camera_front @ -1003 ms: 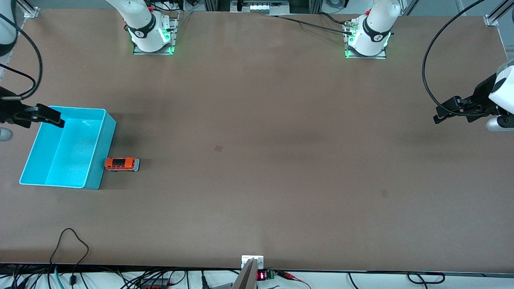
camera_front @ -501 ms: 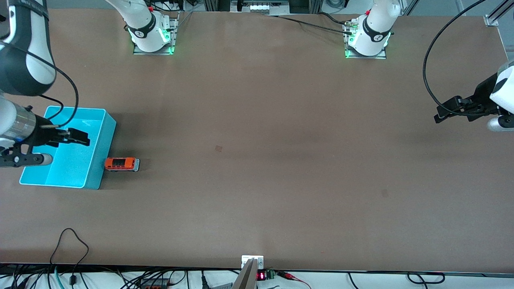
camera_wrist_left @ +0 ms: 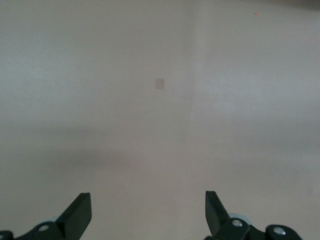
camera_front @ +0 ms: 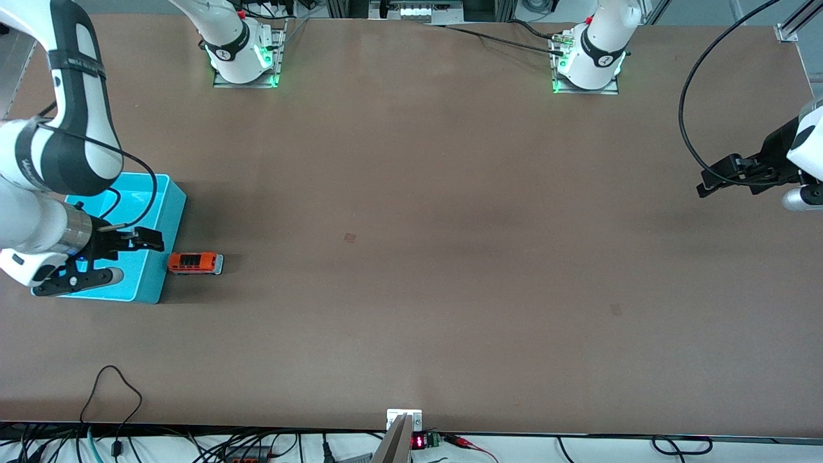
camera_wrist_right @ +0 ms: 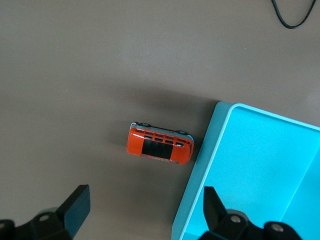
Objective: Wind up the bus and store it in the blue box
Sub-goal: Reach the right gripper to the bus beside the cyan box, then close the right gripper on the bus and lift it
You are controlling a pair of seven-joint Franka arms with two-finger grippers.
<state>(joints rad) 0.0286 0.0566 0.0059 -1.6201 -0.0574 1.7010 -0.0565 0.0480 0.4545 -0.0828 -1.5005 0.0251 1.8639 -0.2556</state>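
Since the earlier frame, right hand [camera_front: 151,240] moved lower and toward frame center, now over the box's [camera_front: 172,212] lower right corner, fingers apart. Front view, left of frame: bus [camera_front: 195,262] on the table [camera_front: 411,257], just beside the box wall; cannot tell if touching. Right edge: left hand [camera_front: 706,184] waiting in the air, fingers apart.

Left wrist view: bare table [camera_wrist_left: 160,100], left hand [camera_wrist_left: 148,212] along bottom edge, spread wide.

Right wrist view: bus [camera_wrist_right: 160,147] at center, box [camera_wrist_right: 250,175] at lower right, right hand [camera_wrist_right: 145,210] at bottom, spread.
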